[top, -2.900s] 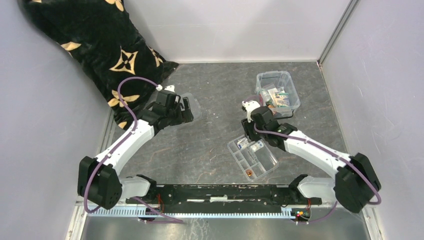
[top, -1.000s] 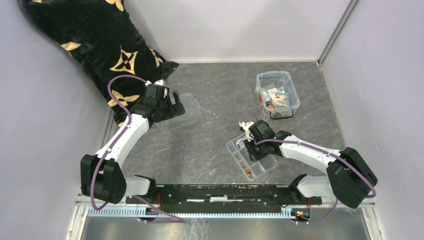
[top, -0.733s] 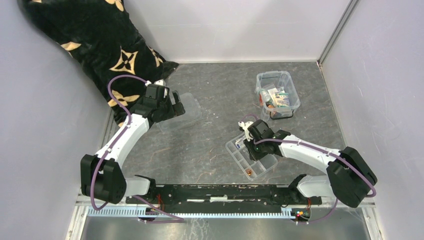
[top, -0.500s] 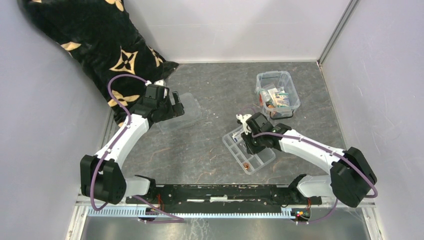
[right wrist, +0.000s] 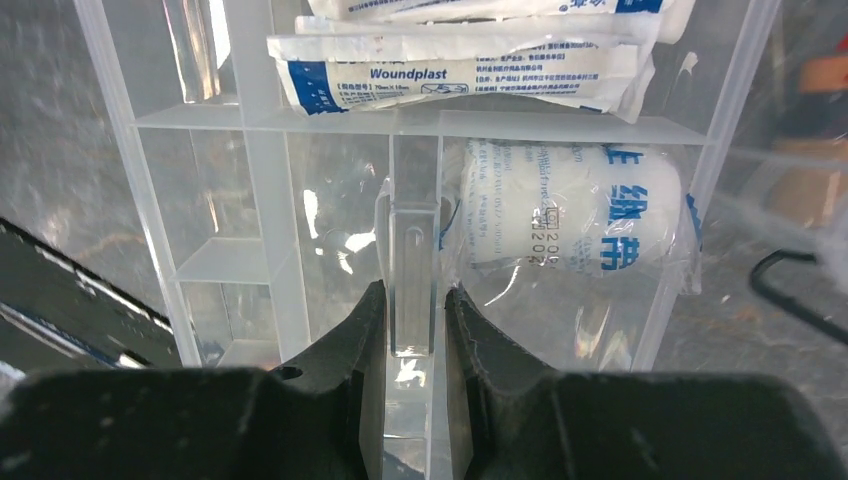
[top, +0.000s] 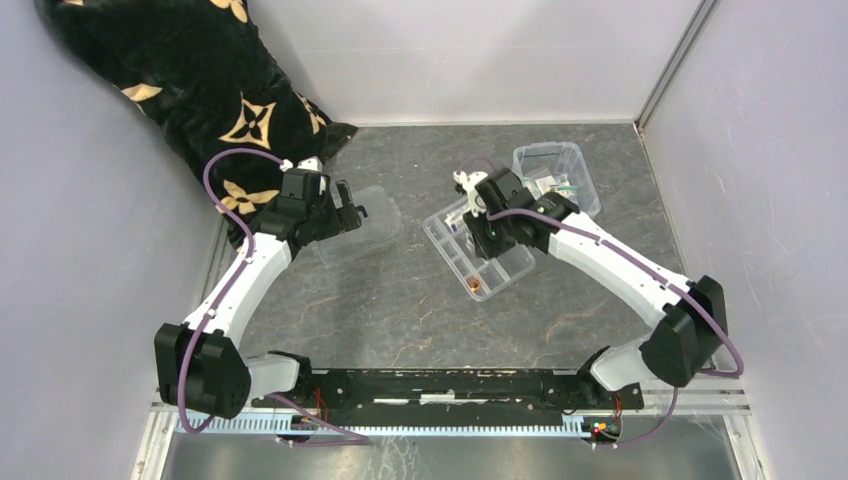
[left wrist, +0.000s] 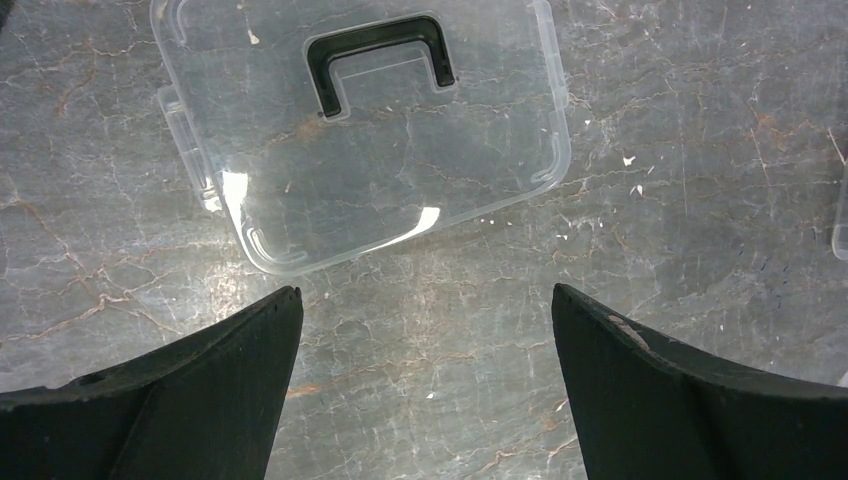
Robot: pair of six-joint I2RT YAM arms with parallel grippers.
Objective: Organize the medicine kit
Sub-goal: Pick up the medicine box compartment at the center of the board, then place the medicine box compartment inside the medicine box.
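The right pincer was pressed onto a central divider wall of the clear tray, pinching it between both fingers. The tray held plaster packets in one compartment and a wrapped bandage roll in the next. In the top view the tray was positioned just left of the open box, which stood at the far right of the worktop. The left pincer was spread wide above the worktop, holding nothing. The lid, with its black handle, lay flat just beyond the fingertips, well apart from the box. A black patterned cloth occupied the far-left corner.
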